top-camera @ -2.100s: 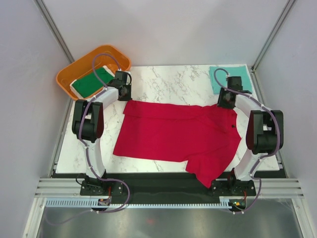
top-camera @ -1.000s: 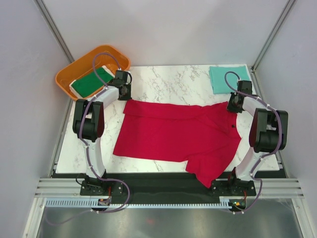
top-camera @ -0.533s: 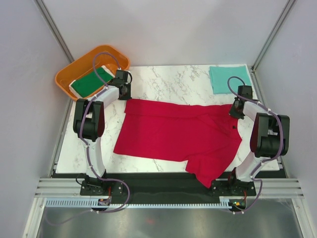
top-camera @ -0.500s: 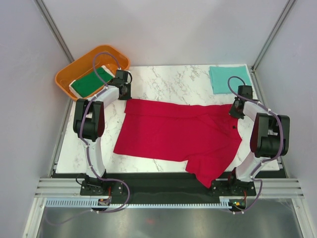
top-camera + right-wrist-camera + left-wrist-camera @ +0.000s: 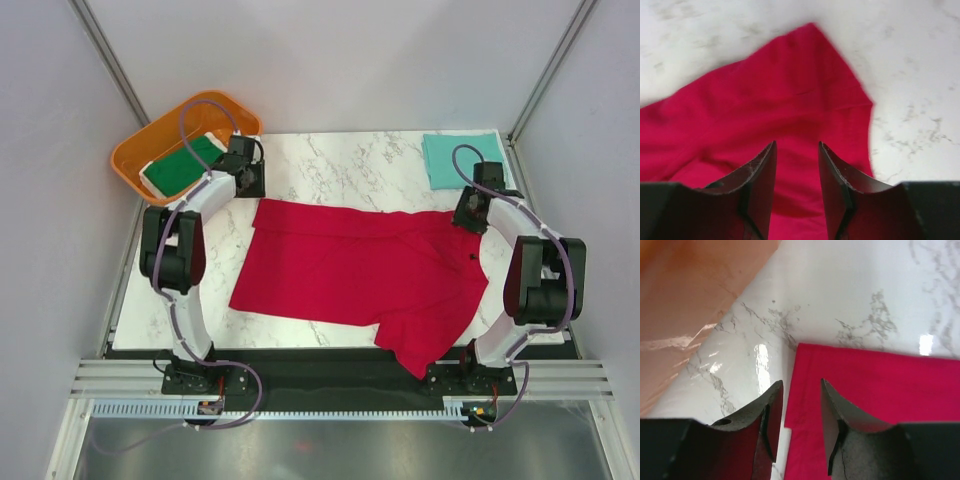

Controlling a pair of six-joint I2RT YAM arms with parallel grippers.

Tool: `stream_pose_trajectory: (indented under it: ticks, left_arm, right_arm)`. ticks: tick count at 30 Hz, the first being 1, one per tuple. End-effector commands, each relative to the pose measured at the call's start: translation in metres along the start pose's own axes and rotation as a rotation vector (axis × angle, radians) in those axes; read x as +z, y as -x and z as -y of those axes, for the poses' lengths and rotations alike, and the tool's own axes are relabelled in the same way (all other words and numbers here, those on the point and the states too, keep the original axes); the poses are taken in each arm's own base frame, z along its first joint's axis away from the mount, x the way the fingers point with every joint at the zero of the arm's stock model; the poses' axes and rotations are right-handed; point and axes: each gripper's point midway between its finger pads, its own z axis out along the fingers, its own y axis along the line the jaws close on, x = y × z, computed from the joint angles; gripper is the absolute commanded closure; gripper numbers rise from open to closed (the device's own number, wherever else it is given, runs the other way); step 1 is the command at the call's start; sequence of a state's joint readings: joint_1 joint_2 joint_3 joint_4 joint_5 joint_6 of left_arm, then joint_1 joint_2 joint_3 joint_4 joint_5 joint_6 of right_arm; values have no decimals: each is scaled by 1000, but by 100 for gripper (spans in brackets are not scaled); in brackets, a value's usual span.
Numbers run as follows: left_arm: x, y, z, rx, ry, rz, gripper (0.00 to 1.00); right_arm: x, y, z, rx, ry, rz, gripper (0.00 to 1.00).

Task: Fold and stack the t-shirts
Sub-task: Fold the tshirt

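The red t-shirt (image 5: 360, 270) lies spread flat across the marble table (image 5: 340, 160), with one sleeve at the near right reaching the table's near edge and the body running leftward. At the shirt's far left corner sits the left gripper (image 5: 800, 386). Its claw is open with nothing between the fingers: one finger stands above bare marble, the other above the red cloth, and the shirt's hem lies under the gap. At the shirt's far right corner sits the right gripper (image 5: 796, 146), also with its claw parted and empty, both fingers above red cloth that lies slightly rumpled beneath them. Farther back, a folded teal t-shirt (image 5: 455, 160) rests on the far right corner of the table, well apart from the red one. At the far left, a dark green t-shirt (image 5: 180, 165) with a white edge lies inside an orange tub (image 5: 125, 165).
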State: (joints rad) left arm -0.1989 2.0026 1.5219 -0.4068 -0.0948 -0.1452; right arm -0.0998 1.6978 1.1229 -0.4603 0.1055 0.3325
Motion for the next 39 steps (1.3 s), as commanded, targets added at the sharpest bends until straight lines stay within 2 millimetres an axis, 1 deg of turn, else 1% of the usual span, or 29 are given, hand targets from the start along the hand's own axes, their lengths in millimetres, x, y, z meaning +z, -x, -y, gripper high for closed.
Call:
stream_pose_trajectory:
  ticks: [1, 2, 3, 4, 6, 7, 9, 10, 11, 13, 14, 20, 22, 28, 29, 33, 37, 39]
  left_arm:
    - [-64, 38, 24, -62, -118, 135, 57]
    - [-73, 37, 36, -68, -187, 132, 57]
    - [-79, 35, 41, -80, -219, 129, 56]
    - [-91, 31, 46, -96, -254, 130, 56]
    - [-102, 25, 58, -107, -324, 118, 56]
    - [-112, 20, 60, -111, -345, 119, 56]
    - [-122, 15, 66, -115, -386, 114, 56]
    - [-124, 9, 67, -112, -391, 107, 56]
    - [-132, 11, 67, -112, -398, 123, 56]
    - [-138, 7, 70, -109, -419, 123, 55]
    - [-144, 8, 70, -109, -429, 133, 55]
    - [-150, 3, 73, -106, -451, 134, 56]
    - [-152, 3, 74, -105, -459, 135, 56]
    - [-155, 3, 73, -101, -457, 149, 55]
    - [-156, 3, 74, -100, -460, 149, 55]
    - [-160, 4, 75, -101, -469, 154, 55]
    - [-164, 4, 76, -104, -483, 163, 55]
    - [-166, 2, 82, -104, -507, 156, 55]
  right_arm:
    - [-37, 9, -53, -162, 172, 40, 53]
    - [-38, -3, -73, -229, 241, 11, 53]
    - [-38, -14, -84, -272, 270, -8, 53]
    - [-36, -20, -88, -300, 286, -22, 53]
    - [-30, -30, -92, -354, 306, -51, 52]
    - [-29, -33, -94, -374, 317, -59, 52]
    - [-25, -37, -96, -413, 343, -75, 51]
    - [-23, -38, -98, -426, 352, -80, 50]
    - [-19, -41, -98, -432, 355, -94, 50]
    - [-15, -42, -99, -450, 357, -100, 49]
    - [-13, -43, -99, -451, 358, -103, 49]
    - [-4, -56, -105, -469, 411, -133, 47]
    - [-5, -61, -106, -468, 423, -142, 47]
    - [-10, -65, -107, -471, 427, -150, 47]
    - [-10, -68, -105, -477, 421, -157, 47]
    - [-11, -65, -100, -485, 384, -147, 47]
    - [-7, -54, -95, -492, 336, -113, 47]
    - [-5, -52, -100, -495, 351, -115, 47]
